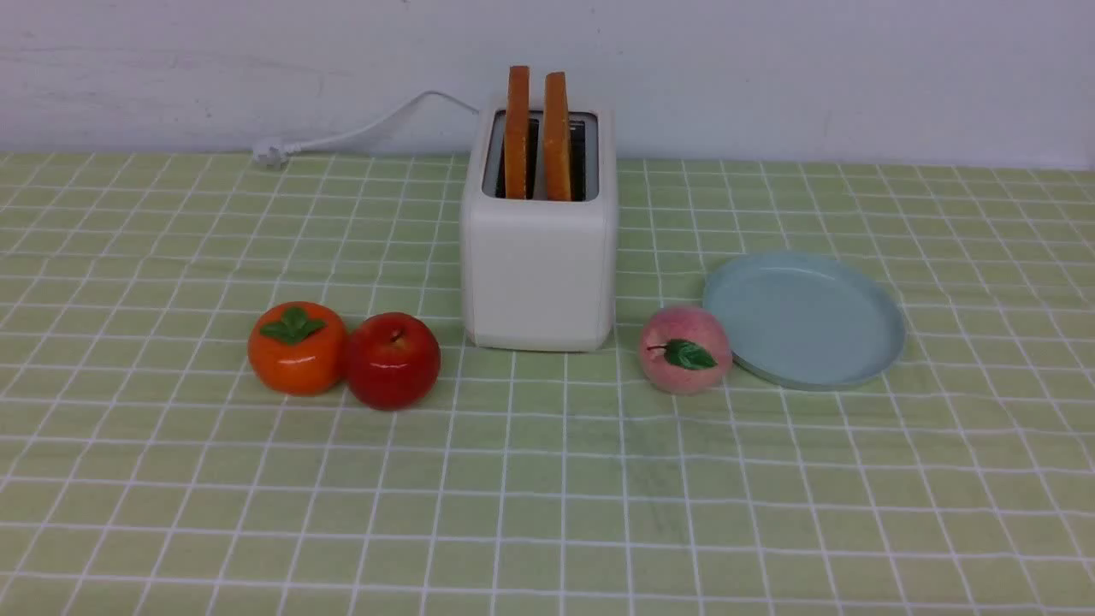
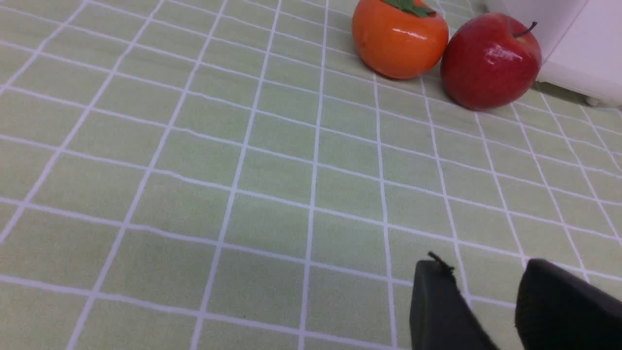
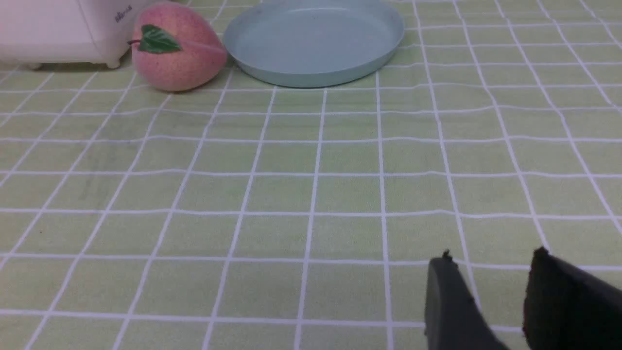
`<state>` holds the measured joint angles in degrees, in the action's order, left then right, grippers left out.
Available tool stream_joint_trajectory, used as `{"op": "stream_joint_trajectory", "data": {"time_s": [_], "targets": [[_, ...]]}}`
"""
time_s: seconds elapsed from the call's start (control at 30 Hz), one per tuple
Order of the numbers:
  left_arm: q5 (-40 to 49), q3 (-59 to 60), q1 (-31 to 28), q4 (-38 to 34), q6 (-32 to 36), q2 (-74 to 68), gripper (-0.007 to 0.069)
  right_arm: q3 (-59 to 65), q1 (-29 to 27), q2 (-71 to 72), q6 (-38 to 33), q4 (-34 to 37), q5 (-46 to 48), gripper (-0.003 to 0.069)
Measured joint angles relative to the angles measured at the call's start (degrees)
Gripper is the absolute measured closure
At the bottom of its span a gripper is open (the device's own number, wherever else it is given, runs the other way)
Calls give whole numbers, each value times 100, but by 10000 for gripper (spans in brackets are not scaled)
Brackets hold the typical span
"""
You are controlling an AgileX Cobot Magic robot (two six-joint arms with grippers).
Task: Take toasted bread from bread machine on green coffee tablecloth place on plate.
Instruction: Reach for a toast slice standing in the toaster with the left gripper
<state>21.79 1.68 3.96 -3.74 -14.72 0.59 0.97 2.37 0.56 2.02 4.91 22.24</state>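
Although the grey lettering (image 3: 124, 11) on the bread machine (image 1: 539, 274) is too small to read, I am seeing both slices of toasted bread (image 1: 517, 128) standing upright in its slots; the plate (image 1: 804, 321) is lying on the green coffee tablecloth (image 1: 547, 479) beside a peach (image 1: 684, 349), and the left gripper (image 2: 483, 265) and right gripper (image 3: 491, 255) are hovering, jaws apart, holding nothing

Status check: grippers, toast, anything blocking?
Left gripper, right gripper: jaws open, empty, short of the toaster. Both toast slices upright in its slots; plate bare. Peach sits between toaster and plate.
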Motion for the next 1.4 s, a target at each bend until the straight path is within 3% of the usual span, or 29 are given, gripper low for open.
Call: {"op": "stream_joint_trajectory", "data": {"time_s": [1.0,1.23,1.4], "targets": [[-140,0,0,-135,0,0,386,0,0,0,0,0,0,418],[-1121,0,0,-1120,0,0,386,0,0,0,0,-28,0,418],[-1647,0,0,-2453,-5,0,386,0,0,0,0,-206,1,418]]}}
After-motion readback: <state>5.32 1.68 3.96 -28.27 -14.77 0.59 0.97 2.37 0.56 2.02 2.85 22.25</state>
